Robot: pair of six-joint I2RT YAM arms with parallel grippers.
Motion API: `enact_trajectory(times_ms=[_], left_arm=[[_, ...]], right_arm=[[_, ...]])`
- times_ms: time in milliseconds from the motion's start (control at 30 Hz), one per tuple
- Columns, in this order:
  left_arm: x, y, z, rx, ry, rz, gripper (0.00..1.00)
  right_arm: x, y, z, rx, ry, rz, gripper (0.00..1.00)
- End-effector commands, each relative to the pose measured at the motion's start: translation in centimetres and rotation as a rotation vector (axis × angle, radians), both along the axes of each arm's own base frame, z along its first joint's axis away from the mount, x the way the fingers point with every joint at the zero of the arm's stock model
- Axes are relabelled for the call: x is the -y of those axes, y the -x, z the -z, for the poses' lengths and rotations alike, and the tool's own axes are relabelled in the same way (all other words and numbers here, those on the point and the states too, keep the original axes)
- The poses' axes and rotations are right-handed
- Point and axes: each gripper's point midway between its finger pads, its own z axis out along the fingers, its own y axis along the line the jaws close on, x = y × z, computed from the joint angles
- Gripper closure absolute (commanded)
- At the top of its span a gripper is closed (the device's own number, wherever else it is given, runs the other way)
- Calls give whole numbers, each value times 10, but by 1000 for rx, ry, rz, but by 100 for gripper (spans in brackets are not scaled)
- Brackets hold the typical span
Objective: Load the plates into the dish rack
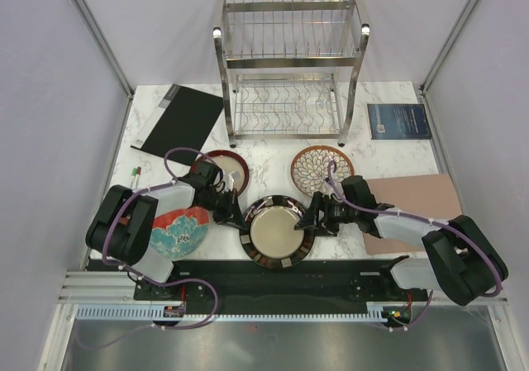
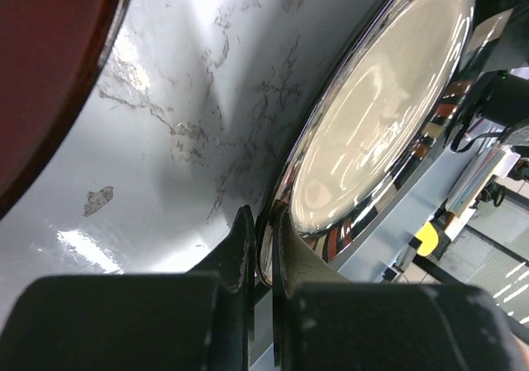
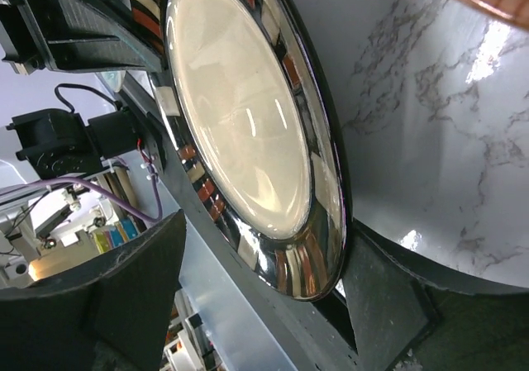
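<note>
Brown plate (image 1: 321, 168) (dark-red plate (image 1: 235, 168) too) lies between checked plate (image 1: 277, 232) and dish rack (image 1: 289, 61).

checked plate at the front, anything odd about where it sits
Yes: the checked plate pokes past the marble table at its near edge, over the black base rail. The left gripper pinches its rim; the right gripper straddles the opposite rim.

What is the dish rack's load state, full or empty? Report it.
Empty. Both tiers of the dish rack show only bare wire slots, nothing standing in them.
</note>
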Motion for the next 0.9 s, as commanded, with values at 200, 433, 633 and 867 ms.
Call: enact_trajectory(times_ms=[200,433,633,867], left_arm=[[8,5,3,84,-53,109,98],[27,10,-22,77,128,204,98],[33,32,-48,89,334,269,97],[36,25,-57,157,371,284,98]], right_arm=[[-50,-47,-143,447,-309,-130,27],[-50,-39,-147,452,-311,-191,29],[-39,-20,-109,429,-249,-234,30],[-34,-25,-73,460,-135,-299,35]])
